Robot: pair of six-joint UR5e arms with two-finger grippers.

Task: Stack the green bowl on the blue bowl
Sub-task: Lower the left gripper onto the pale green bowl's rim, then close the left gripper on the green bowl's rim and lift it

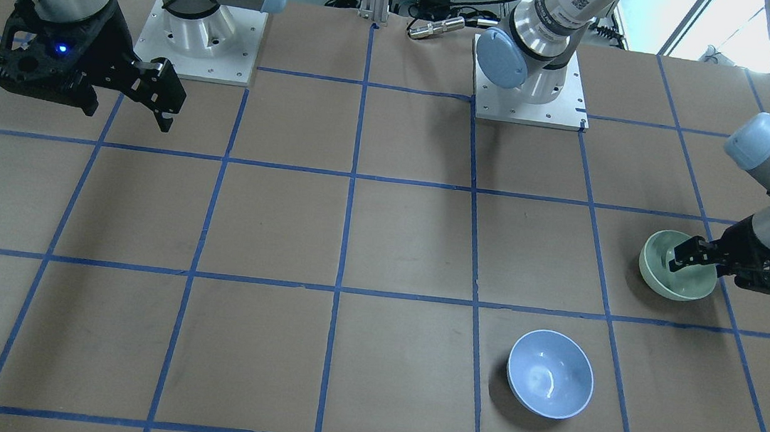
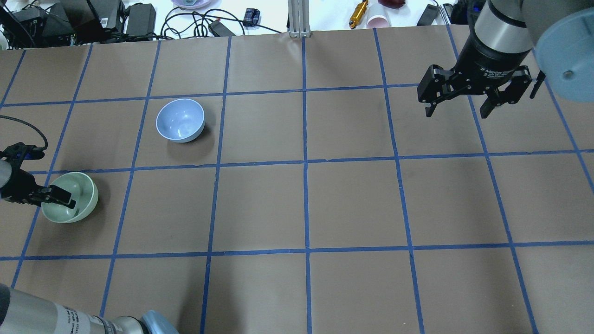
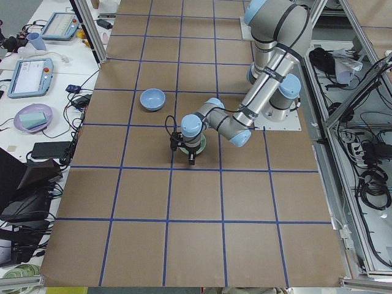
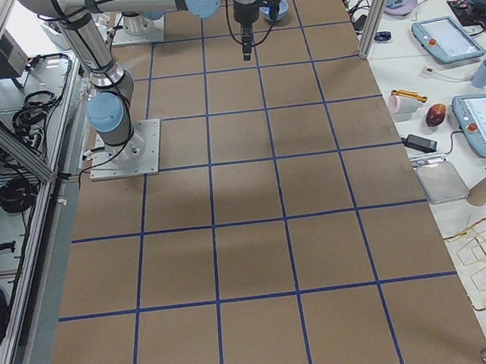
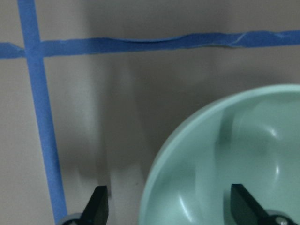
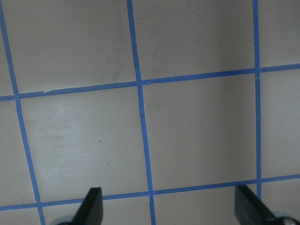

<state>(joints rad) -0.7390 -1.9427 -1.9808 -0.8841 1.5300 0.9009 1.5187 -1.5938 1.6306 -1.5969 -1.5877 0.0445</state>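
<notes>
The green bowl (image 1: pixel 685 283) (image 2: pixel 81 204) sits on the table on my left side. My left gripper (image 1: pixel 681 261) (image 2: pixel 55 197) is open and straddles its rim. In the left wrist view, one fingertip (image 5: pixel 243 201) is inside the green bowl (image 5: pixel 225 159) and the other fingertip (image 5: pixel 97 201) is outside over the table. The blue bowl (image 1: pixel 549 373) (image 2: pixel 180 119) stands upright and empty one grid square farther out, apart from the green one. My right gripper (image 2: pixel 457 111) (image 1: pixel 162 107) (image 6: pixel 171 206) is open and empty, held above the table on the far right.
The brown table (image 2: pixel 306 208) has a blue tape grid. The arm bases (image 1: pixel 199 39) (image 1: pixel 533 96) stand at the robot's edge. Cables, power bricks and a cup (image 2: pixel 378 21) lie past the far edge. A metal post (image 2: pixel 297 18) rises at the far middle.
</notes>
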